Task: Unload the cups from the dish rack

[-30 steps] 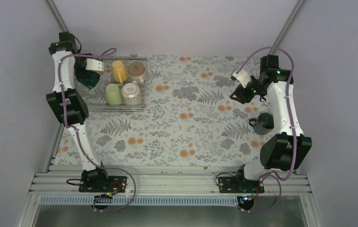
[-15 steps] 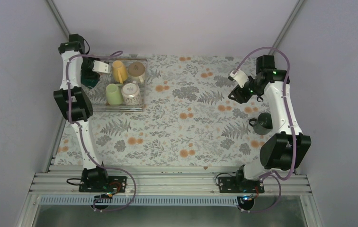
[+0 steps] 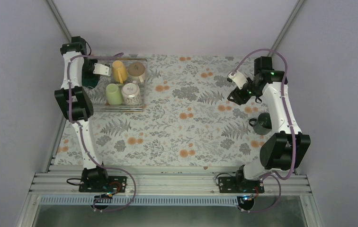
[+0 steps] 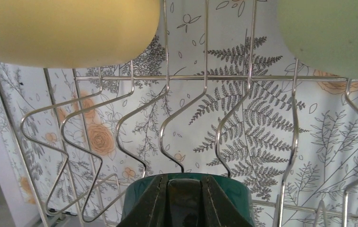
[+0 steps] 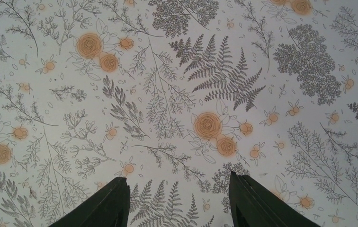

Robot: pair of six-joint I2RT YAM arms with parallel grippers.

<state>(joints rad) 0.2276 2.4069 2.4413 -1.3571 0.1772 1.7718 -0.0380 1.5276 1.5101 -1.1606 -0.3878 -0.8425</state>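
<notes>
The dish rack (image 3: 102, 107) stands at the table's far left and holds a yellow cup (image 3: 118, 71), a cream cup (image 3: 137, 72), a pale green cup (image 3: 113, 93) and a patterned cup (image 3: 130, 93). At the rack's left end, a dark green cup (image 3: 90, 83) is mostly hidden under my left arm. My left gripper (image 4: 185, 201) is shut on that dark green cup (image 4: 234, 194), above the rack wires (image 4: 205, 78). The yellow cup (image 4: 68, 28) and pale green cup (image 4: 333, 33) lie beyond. My right gripper (image 5: 179, 198) hangs open over the flowered cloth, holding nothing.
Another dark cup (image 3: 264, 123) stands on the cloth at the right, close beside my right arm's forearm. The flowered cloth (image 3: 186, 127) covers the table between the two arms. Walls close in at the left and the back of the rack.
My left gripper has closed from wide open onto the dark green cup, after the arm moved down. The right gripper barely moved and stays open.
</notes>
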